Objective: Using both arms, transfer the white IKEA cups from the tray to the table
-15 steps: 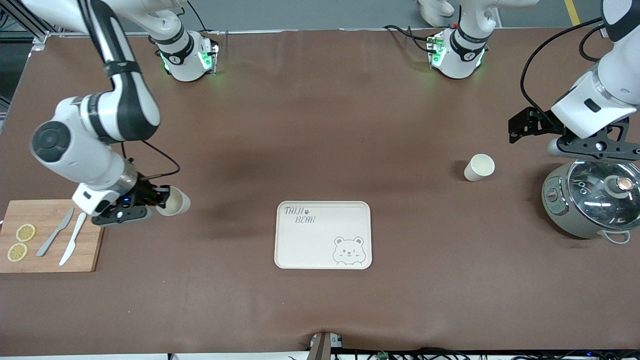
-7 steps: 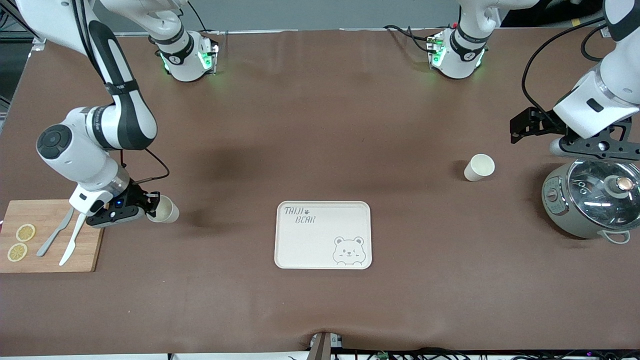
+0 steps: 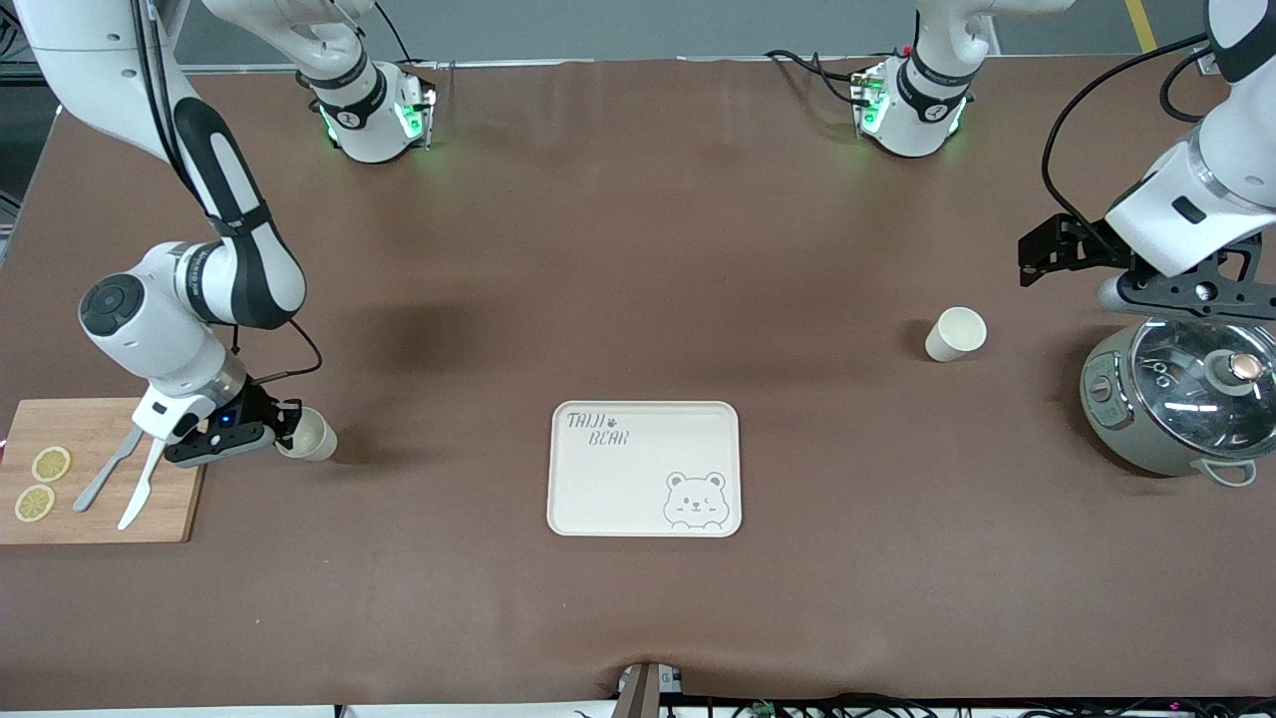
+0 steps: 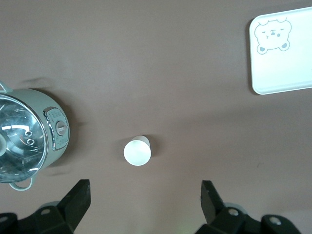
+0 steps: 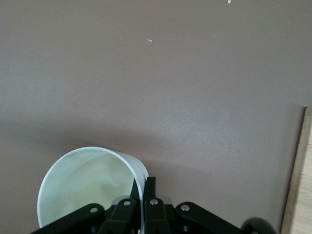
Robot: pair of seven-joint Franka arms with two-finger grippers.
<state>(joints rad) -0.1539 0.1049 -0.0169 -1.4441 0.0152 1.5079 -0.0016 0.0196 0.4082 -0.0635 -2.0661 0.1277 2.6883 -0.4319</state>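
Observation:
My right gripper [image 3: 282,431] is shut on the rim of a white cup [image 3: 308,435], held low over the table beside the cutting board. In the right wrist view its fingers [image 5: 150,187] pinch the cup's wall [image 5: 87,180], one inside and one outside. The second white cup [image 3: 955,333] stands on the table toward the left arm's end, beside the pot. My left gripper [image 3: 1186,291] is open and empty, up over the pot's edge. In the left wrist view that cup [image 4: 137,151] lies ahead of the wide-open fingers [image 4: 78,197].
A cream bear tray [image 3: 644,469] lies mid-table, nearer to the camera. A grey pot with a glass lid [image 3: 1181,396] stands at the left arm's end. A wooden cutting board [image 3: 95,469] with two knives and lemon slices lies at the right arm's end.
My right gripper has moved with its cup down and toward the cutting board, nearer the table. The left arm has barely moved.

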